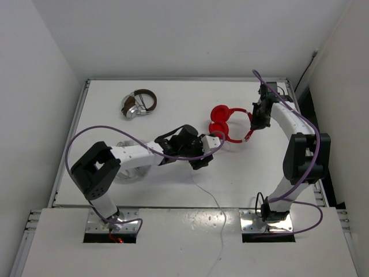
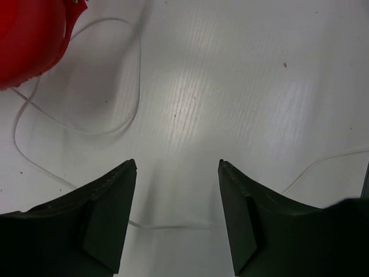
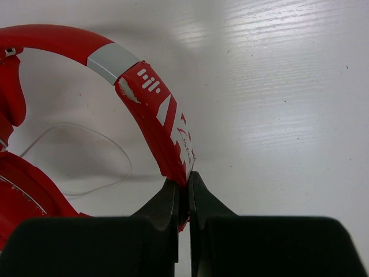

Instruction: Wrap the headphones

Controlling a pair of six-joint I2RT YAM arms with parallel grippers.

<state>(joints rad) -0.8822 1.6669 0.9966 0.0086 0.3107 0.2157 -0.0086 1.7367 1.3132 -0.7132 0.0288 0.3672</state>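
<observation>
The red headphones (image 1: 222,123) lie at the middle right of the table, ear cups to the left, headband arching right. My right gripper (image 1: 254,120) is shut on the red headband (image 3: 154,109), holding it on edge; an ear cup (image 3: 23,190) shows at lower left. The thin white cable (image 2: 86,128) loops on the table beside a red ear cup (image 2: 29,40) and runs on toward the near edge (image 1: 214,202). My left gripper (image 2: 177,173) is open just left of the ear cups, low over the table. A stretch of cable (image 2: 173,226) lies across the gap between its jaws, ungripped.
Brown-and-silver headphones (image 1: 138,104) lie at the back left. Grey-white headphones (image 1: 124,173) sit partly under my left arm. The table's right edge (image 1: 300,109) with black cabling runs close behind my right arm. White walls enclose the table on three sides.
</observation>
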